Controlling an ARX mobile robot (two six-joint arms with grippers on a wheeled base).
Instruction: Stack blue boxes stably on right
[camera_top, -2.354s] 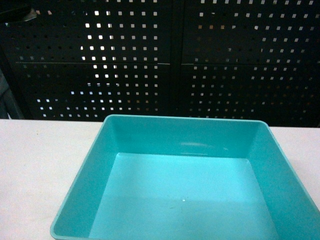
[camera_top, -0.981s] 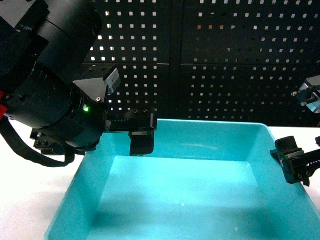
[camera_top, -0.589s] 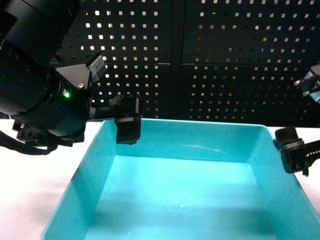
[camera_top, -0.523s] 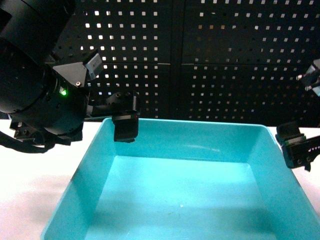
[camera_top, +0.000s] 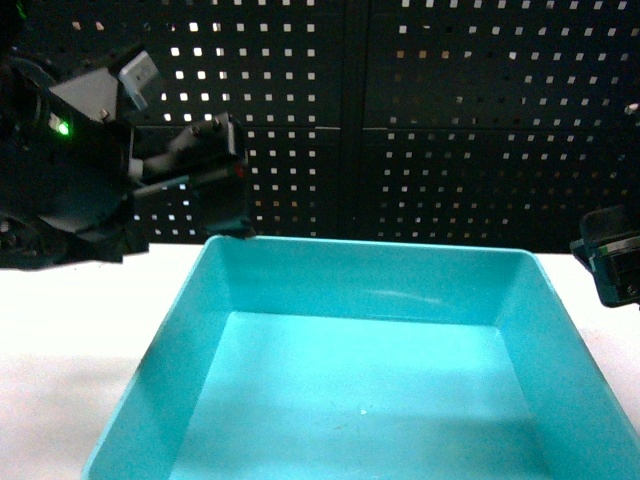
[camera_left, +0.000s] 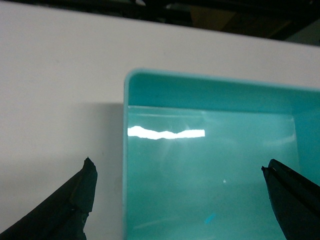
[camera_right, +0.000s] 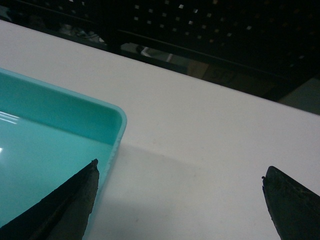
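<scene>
The turquoise box (camera_top: 365, 400) is sitting on the white tabletop (camera_top: 60, 340) at 6 o'clock, looking light, stiff and slick-walled, best pinched at its rolled rim, while both grippers, left (camera_left: 180, 205) and right (camera_right: 180, 200), are hovering with jaws spread, empty.

Light came from overhead: a white glare streak lay on the blue box (camera_left: 210, 165) floor, the bench (camera_top: 70, 330) blew out white, the pegboard (camera_top: 450, 120) sat dim, and wrist views looked soft.
</scene>
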